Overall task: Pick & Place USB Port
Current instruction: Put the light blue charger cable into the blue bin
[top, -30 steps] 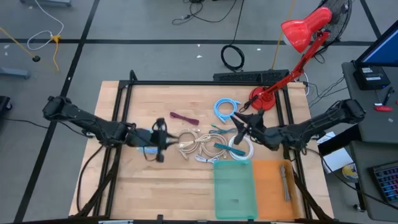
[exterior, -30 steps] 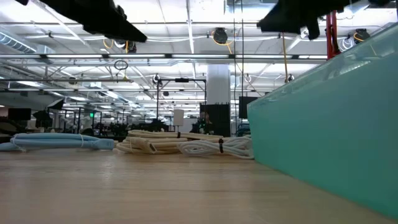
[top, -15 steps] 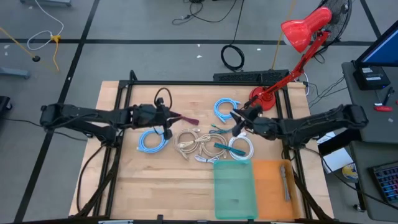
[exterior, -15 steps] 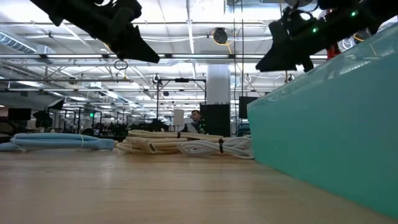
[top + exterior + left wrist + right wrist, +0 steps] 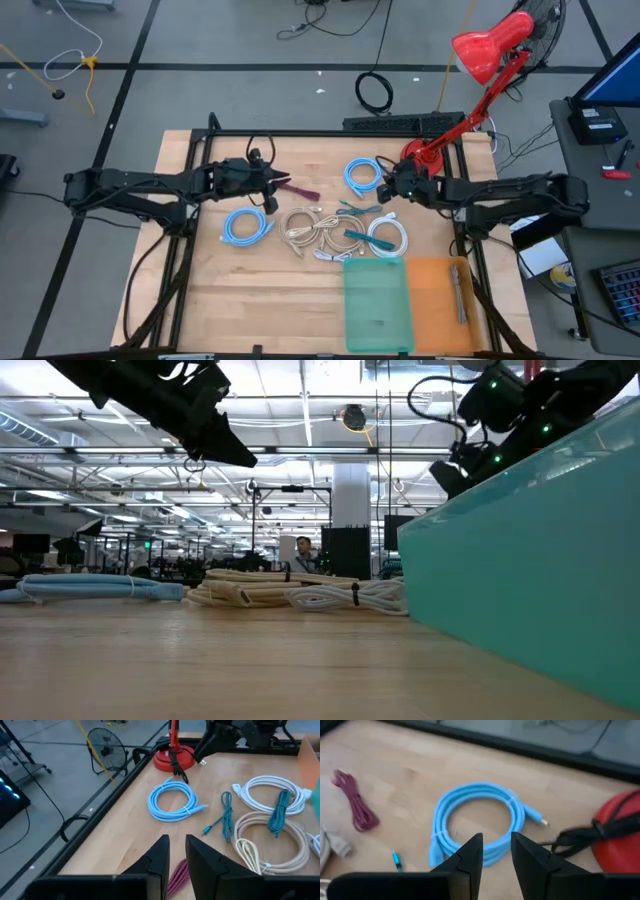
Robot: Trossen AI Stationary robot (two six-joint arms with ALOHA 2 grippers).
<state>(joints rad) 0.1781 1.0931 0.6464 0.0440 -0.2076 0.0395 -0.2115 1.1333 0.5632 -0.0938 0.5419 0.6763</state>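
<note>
**Nothing picked yet; both arms over the cables**

Left gripper (image 5: pixel 283 183) hangs above the maroon cable (image 5: pixel 297 189), fingers nearly together with a narrow gap, holding nothing. Right gripper (image 5: pixel 385 188) hovers beside the far blue coil (image 5: pixel 362 175), fingers slightly apart, also empty. Cables lie on the table (image 5: pixel 200 290): second blue coil (image 5: pixel 246 227), beige bundles (image 5: pixel 310 228), white coil (image 5: pixel 388 238), teal cable (image 5: pixel 360 209). Teal bin (image 5: pixel 378 305) and orange bin (image 5: pixel 446 305) stand at the near edge; a grey cable bundle lies in the orange one, the teal one is empty. Judging by this: grasp, carry and drop all remain.
</note>
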